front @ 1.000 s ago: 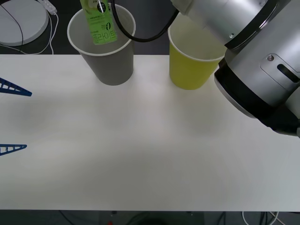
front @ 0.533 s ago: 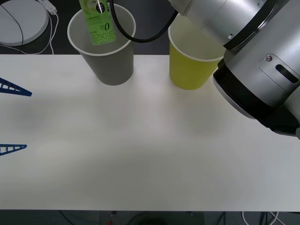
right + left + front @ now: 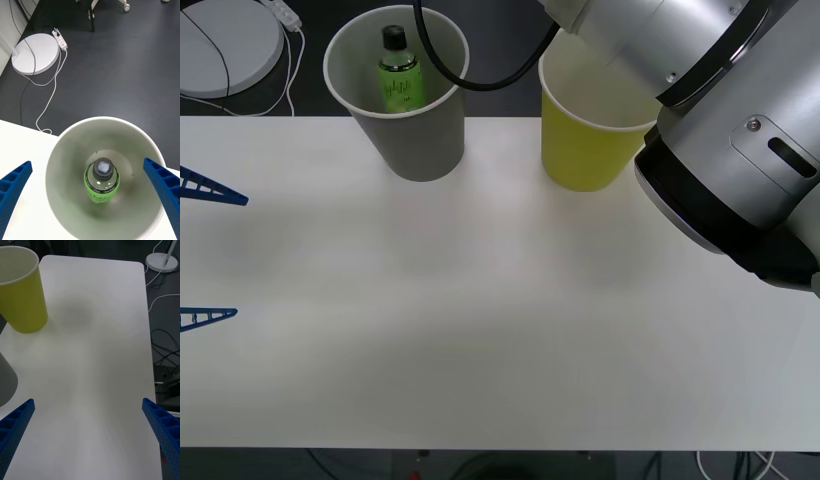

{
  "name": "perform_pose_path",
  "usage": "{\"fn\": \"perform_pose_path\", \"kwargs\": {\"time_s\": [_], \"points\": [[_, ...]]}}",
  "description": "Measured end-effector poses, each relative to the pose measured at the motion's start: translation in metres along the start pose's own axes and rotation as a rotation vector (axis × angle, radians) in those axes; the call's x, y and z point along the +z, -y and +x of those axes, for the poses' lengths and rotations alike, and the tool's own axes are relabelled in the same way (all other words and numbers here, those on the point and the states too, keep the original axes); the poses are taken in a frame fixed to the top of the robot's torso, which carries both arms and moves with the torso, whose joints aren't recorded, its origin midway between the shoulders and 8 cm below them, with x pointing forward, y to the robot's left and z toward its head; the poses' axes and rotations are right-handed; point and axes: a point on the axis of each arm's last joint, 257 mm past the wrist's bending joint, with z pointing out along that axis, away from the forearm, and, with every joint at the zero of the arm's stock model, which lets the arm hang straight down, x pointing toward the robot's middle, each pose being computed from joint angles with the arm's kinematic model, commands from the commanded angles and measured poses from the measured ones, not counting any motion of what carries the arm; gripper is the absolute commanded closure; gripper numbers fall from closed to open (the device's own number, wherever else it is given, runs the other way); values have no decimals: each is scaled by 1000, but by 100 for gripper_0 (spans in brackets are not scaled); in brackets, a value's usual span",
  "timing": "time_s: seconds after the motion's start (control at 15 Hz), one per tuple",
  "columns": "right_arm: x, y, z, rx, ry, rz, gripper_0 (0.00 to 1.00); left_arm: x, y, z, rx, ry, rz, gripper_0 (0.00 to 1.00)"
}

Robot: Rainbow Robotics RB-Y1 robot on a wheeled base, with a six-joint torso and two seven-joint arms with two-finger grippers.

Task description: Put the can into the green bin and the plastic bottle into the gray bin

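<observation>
The plastic bottle, bright green with a black cap, stands upright inside the gray bin at the table's far edge. From straight above, the bottle sits in the middle of the gray bin, and my right gripper hangs open over the bin's mouth, holding nothing. The green bin stands to the right of the gray one, partly covered by my right arm. The can is out of view. My left gripper waits open over the table's left edge, far from both bins.
A white round lamp base with a cable and a power strip lies on the dark floor beyond the table's far edge. My right arm's black cable loops between the two bins. The white table stretches bare toward me.
The bottle was held above the gray bin's rim; it has dropped inside and stands on the bottom. My right gripper has let it go.
</observation>
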Motion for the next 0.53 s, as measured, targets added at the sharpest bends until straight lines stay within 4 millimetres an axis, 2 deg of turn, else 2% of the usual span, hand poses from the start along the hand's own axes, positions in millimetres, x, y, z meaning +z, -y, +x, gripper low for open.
{"fn": "perform_pose_path", "kwargs": {"time_s": [0.53], "points": [[0, 1, 0, -1, 0, -1, 0, 0, 0, 0, 0, 0, 0, 0]]}}
